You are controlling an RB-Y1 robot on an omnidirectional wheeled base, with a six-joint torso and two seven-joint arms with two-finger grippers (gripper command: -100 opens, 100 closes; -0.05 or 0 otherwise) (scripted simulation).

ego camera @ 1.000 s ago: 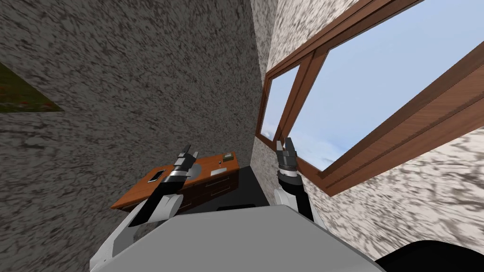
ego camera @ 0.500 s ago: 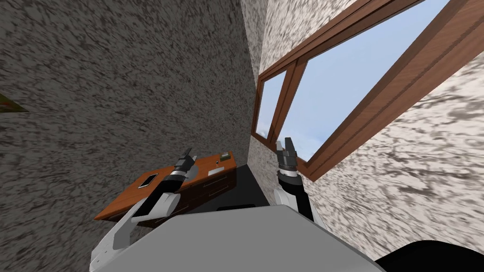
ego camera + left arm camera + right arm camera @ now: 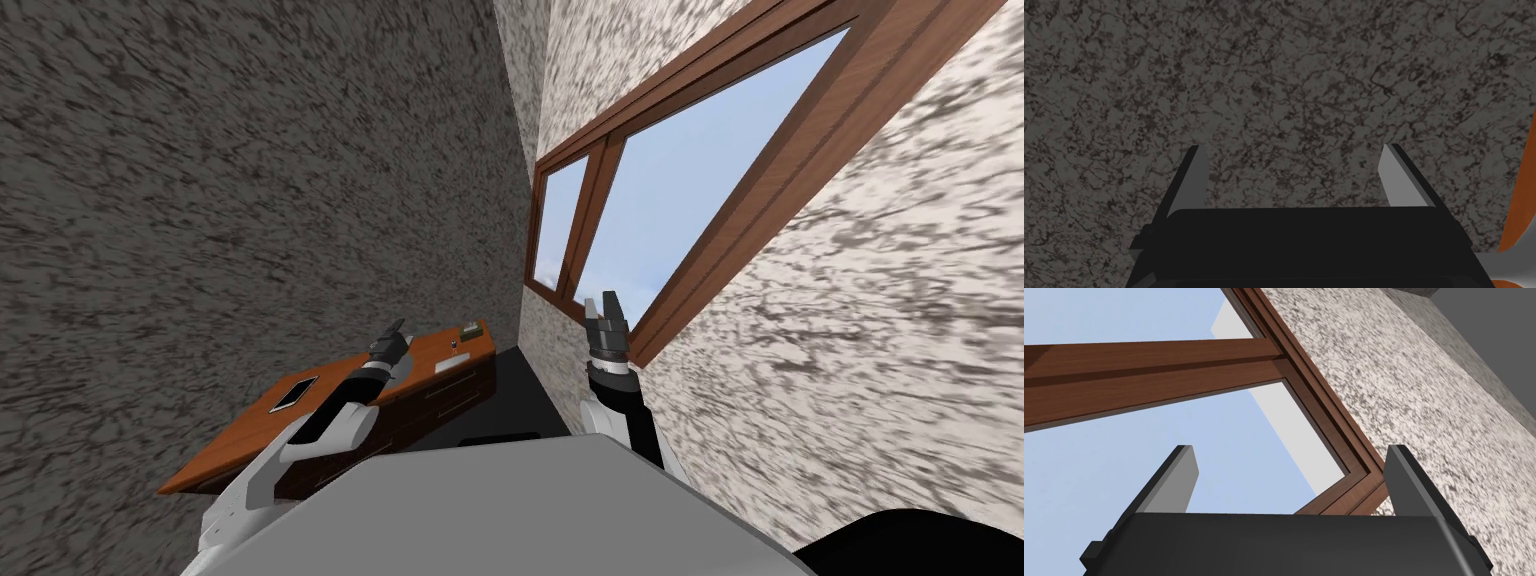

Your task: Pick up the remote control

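Hovering over a brown wooden desk (image 3: 230, 445), the left gripper (image 3: 392, 332) shows in the head view. A flat, pale-rimmed, dark-faced rectangle (image 3: 293, 393), a tablet as far as I can tell, lies on the desk beside the left forearm. The right gripper (image 3: 604, 303) stands raised near a wood-framed window (image 3: 800, 150). The left wrist view has thin grey blade fingers (image 3: 1194, 175) spread wide before a mottled dark wall (image 3: 1274, 75). In the right wrist view, that arm's fingers (image 3: 1174, 483) are likewise parted.

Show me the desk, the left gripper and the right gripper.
desk (image 3: 250, 425): head view, bare brown top near its near end.
left gripper (image 3: 394, 330): head view, midway between its fingertips, over the desk.
right gripper (image 3: 601, 300): head view, midway between its fingertips.
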